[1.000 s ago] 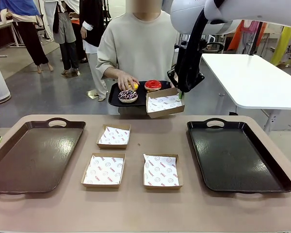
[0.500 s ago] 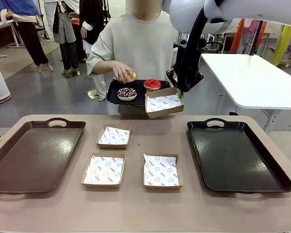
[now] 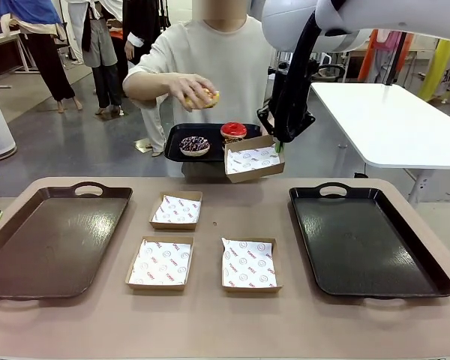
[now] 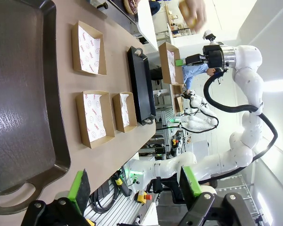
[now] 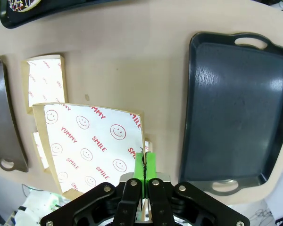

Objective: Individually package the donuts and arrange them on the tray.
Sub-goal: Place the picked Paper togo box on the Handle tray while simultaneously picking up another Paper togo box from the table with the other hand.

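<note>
A yellow donut (image 3: pixel 203 97) sits in a person's hand (image 3: pixel 187 88) above the small black tray (image 3: pixel 214 152) carrying a red donut (image 3: pixel 233 130) and a sprinkled chocolate donut (image 3: pixel 194 144), beyond the table's far edge. Just beside them, the right gripper (image 3: pixel 280 145) pinches the edge of a paper-lined box (image 3: pixel 253 159) held in the air. Three more boxes (image 3: pixel 160 262) lie between two large trays (image 3: pixel 52 240). The left gripper (image 4: pixel 134 183) hangs with jaws wide, empty, over the left tray's handle end
</note>
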{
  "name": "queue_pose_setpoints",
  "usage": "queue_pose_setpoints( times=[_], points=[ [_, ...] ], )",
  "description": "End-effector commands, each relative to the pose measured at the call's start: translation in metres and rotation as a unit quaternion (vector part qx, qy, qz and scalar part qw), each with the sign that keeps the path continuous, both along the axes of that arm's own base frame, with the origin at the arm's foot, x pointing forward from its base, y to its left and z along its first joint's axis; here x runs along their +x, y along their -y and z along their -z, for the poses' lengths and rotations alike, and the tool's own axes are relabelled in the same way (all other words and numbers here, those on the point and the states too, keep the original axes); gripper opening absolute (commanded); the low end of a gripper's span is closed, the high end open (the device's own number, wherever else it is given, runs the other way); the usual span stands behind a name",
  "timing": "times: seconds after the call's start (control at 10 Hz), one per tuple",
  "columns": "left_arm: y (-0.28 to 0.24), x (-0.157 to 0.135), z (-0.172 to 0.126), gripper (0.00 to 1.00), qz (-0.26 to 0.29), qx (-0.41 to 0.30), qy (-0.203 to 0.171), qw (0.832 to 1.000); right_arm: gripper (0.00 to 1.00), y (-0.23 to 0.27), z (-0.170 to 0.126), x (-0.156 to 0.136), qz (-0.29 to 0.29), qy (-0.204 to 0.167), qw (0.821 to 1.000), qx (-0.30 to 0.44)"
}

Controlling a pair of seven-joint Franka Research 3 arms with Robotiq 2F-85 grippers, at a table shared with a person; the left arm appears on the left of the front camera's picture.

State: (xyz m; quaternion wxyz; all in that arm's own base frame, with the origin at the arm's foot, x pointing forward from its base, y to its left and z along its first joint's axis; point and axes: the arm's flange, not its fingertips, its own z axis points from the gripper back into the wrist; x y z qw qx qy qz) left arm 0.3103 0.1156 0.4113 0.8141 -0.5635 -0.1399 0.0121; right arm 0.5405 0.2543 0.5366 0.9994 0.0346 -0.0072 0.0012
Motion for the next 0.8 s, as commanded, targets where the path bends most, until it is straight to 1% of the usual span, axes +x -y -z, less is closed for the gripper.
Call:
queue_pose_setpoints(
  times=[0.0, 0.7],
  points=[
    [-0.0002, 0.0010, -0.0009, 1.00, -0.005, -0.005, 0.003, 1.000, 0.00, 0.0047, 0.0025, -0.0052, 0.000, 0.001, 1.000, -0.003],
    [-0.0002, 0.0010, -0.0009, 1.00, -0.005, -0.005, 0.003, 1.000, 0.00, 0.0047, 0.0025, -0.0052, 0.000, 0.001, 1.000, -0.003]
  ],
)
